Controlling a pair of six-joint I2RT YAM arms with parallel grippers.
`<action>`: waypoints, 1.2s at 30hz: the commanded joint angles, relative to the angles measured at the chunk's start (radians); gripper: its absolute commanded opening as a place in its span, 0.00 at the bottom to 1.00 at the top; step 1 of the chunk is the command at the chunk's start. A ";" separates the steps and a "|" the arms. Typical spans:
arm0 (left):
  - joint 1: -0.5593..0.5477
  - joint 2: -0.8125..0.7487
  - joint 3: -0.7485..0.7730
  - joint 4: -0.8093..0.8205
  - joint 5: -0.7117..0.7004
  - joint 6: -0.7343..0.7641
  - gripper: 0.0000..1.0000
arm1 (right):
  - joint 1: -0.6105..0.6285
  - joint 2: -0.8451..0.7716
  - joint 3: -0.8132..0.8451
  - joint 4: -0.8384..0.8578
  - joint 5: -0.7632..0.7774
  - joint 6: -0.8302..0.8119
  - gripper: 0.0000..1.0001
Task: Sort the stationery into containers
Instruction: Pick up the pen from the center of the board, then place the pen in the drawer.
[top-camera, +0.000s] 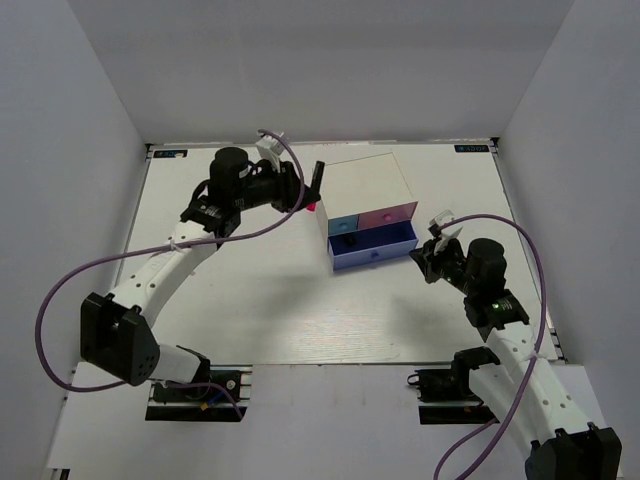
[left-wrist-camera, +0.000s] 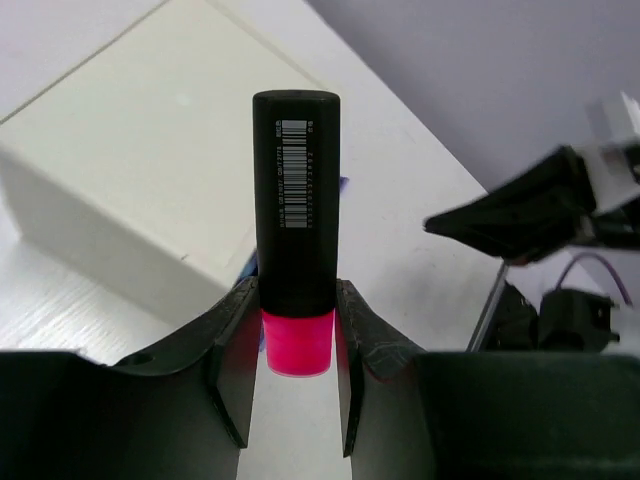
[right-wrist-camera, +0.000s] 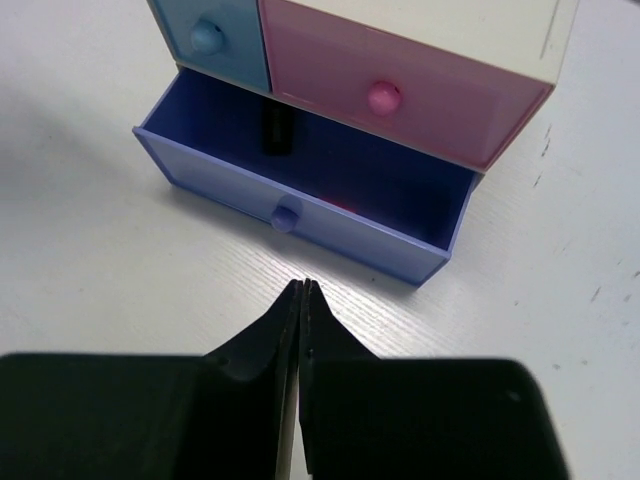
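- The pink-capped highlighter (left-wrist-camera: 296, 230) is up off the table (right-wrist-camera: 90, 260). It sits in the middle of the left wrist view. In the top view it is in the upper middle, just left of the box (top-camera: 365, 185).
- The left jaws are clamped on it, one on each side, right where the black body meets the pink cap. The long black end pokes out past the jaws. I think that grip leaves the long end free to go into a drawer first.
- The wide blue-purple drawer (right-wrist-camera: 220, 182) at the bottom of the box is pulled out. It looks open so things can be dropped in.
- A black highlighter (right-wrist-camera: 278, 130) lies inside it, toward the upper left of the right wrist view. I cannot tell its cap colour.
- Above it, the pink drawer (right-wrist-camera: 420, 95) and the light-blue drawer (right-wrist-camera: 215, 45) are shut.
- The right jaws are pressed together and hold nothing. They are low in the middle of the right wrist view and point at the open drawer's knob (right-wrist-camera: 287, 215), a little apart from it.
- I think the right arm waits there, out of the way.
- Next, the left arm likely has to carry the highlighter past the box to the open drawer without bumping the box.
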 joint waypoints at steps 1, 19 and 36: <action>-0.048 0.028 0.033 0.050 0.173 0.126 0.00 | -0.006 0.008 0.007 0.039 -0.030 -0.008 0.00; -0.331 0.323 0.282 -0.188 -0.180 0.416 0.00 | -0.005 -0.032 0.032 -0.004 -0.001 -0.008 0.00; -0.404 0.444 0.291 -0.188 -0.487 0.492 0.21 | -0.006 -0.035 0.030 -0.001 0.026 -0.013 0.00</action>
